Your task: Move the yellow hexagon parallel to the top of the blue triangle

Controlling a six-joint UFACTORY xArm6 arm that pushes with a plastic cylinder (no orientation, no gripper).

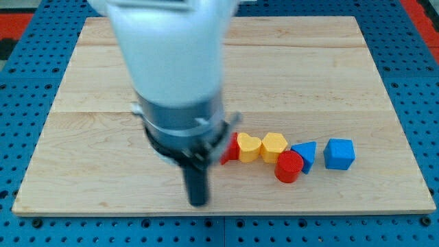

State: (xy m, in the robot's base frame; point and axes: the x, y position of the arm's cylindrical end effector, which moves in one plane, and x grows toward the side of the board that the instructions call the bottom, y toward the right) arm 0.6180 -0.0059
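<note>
Yellow hexagon (274, 145): in the row at the board's lower middle, touching the blue triangle (305, 155) at its 4 o'clock.
Yellow heart (249, 147): touching at 9 o'clock.
Red cylinder (289, 167): at 5 o'clock.
Red block (230, 148): shape unclear, partly hidden behind my arm.
Blue cube (339, 154): just past the triangle, at 3 o'clock.
My tip (198, 202): at 8 o'clock, clear of all blocks; a bare rod with no claw, holding nothing.
Wooden board (103, 103): no writing visible.
</note>
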